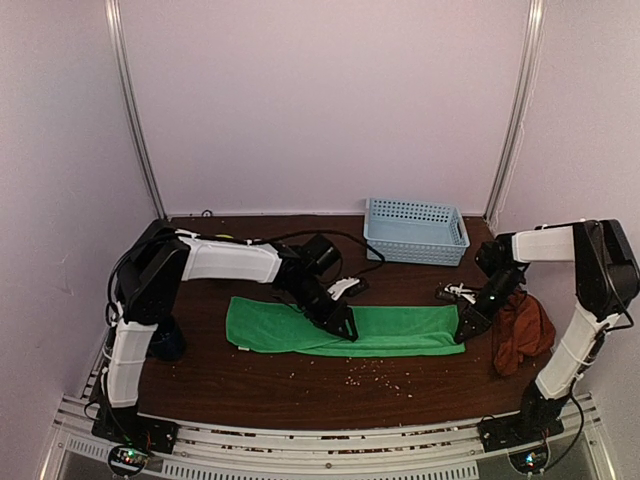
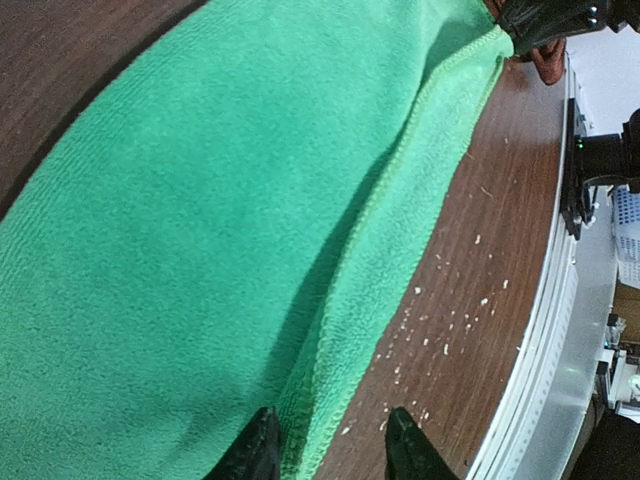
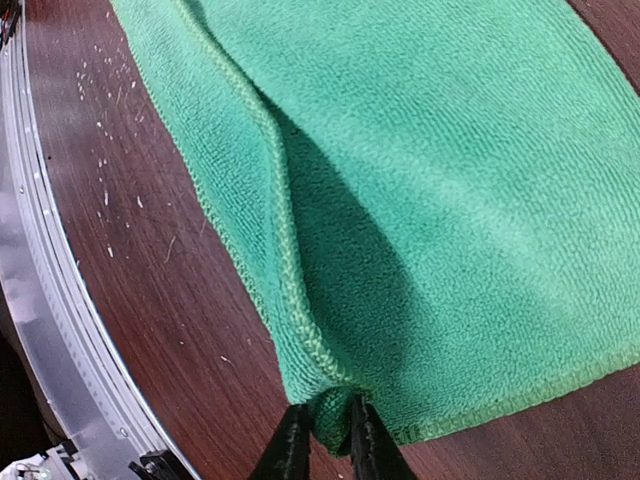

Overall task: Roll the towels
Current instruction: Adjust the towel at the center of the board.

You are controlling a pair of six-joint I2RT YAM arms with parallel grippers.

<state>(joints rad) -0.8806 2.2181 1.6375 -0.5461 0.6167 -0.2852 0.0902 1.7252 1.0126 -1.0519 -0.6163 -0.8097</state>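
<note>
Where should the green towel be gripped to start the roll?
Grip the green towel at its right short end, near corner, coming from the right. It lies flat as a long strip, and the hem ridges up there, where the right tool pinches it.

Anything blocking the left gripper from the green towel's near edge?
Nothing visible does. The left gripper is open, its fingers astride the near hem of the bright green cloth towel. Only pale crumbs lie beside it on the dark wooden table. The right gripper pinches the towel's corner.
</note>
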